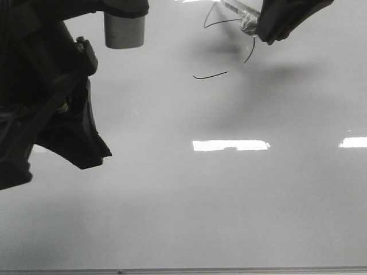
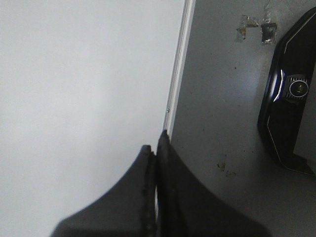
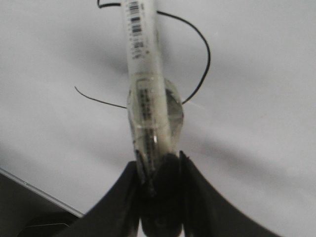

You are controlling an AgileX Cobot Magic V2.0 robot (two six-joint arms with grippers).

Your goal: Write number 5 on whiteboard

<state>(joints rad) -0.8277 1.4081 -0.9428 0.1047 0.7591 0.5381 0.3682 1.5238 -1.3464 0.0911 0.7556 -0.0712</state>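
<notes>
The right gripper [image 3: 159, 170] has its jaws clamped on a white marker [image 3: 143, 64] at the far right of the whiteboard [image 1: 229, 200], just over the number 5 [image 1: 211, 75]. The left gripper [image 2: 157, 148], jaws pressed together, hangs at the board's near-left edge.

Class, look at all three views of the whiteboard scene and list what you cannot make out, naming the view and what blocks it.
1. Top of the number 5: front view, cut off by the frame edge and the right claw.
2. Marker tip: right wrist view, cut off at the frame edge; front view, cut off at the top edge.
3. Left claw: front view, only a dark mass that hides part of the whiteboard.
4. Marker label: right wrist view, too blurred to read.
</notes>
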